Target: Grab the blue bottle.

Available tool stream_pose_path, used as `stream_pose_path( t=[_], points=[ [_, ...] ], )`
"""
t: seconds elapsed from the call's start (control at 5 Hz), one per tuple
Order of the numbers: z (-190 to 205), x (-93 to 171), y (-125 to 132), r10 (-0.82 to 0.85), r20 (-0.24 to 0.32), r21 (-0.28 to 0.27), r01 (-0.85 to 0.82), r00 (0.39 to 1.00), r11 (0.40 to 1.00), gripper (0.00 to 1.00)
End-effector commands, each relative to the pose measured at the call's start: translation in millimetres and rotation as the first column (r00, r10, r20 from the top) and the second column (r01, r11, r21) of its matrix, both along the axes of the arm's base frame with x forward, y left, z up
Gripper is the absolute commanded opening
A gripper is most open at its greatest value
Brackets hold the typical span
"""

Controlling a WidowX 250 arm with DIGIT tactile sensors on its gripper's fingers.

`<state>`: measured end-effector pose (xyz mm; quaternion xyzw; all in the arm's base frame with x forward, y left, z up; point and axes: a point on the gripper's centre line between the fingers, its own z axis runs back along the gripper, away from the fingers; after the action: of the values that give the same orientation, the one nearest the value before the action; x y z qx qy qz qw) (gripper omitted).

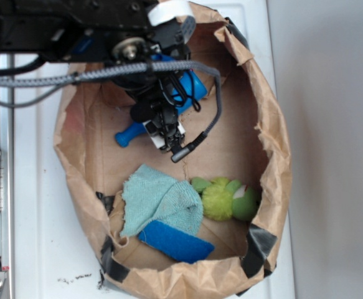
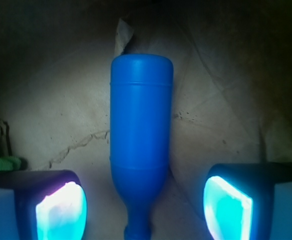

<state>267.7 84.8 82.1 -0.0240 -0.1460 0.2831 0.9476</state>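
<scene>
- Straddling the bottle's neck, the gripper (image 2: 143,207) hung with both fingers (image 2: 60,212) spread wide, touching nothing.
- The blue bottle (image 2: 140,145) lay flat on the paper bag's (image 1: 274,143) floor, base toward twelve o'clock in the wrist view.
- At six o'clock in the exterior view lay a teal cloth (image 1: 159,202), with a dark blue pad (image 1: 176,243) below it and a green plush toy (image 1: 225,199) beside it.

Exterior bright; wrist view dim, perhaps slightly blurred.

A teal cloth (image 1: 159,202) is lying at the paper bag's (image 1: 274,156) six o'clock, overlapping a blue pad (image 1: 175,243), green plush toy (image 1: 225,198) sitting just beside
</scene>
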Motion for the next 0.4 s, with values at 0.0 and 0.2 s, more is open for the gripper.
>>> stream_pose_path(
  t=[0.0,0.2],
  points=[
    [-2.7,16.7,3.2,0.061,0.054,0.036,-0.063,0.997,0.997,1.0],
    [-9.7,35.8,-0.5,0.106,0.062,0.05,-0.109,0.992,0.993,1.0]
  ],
)
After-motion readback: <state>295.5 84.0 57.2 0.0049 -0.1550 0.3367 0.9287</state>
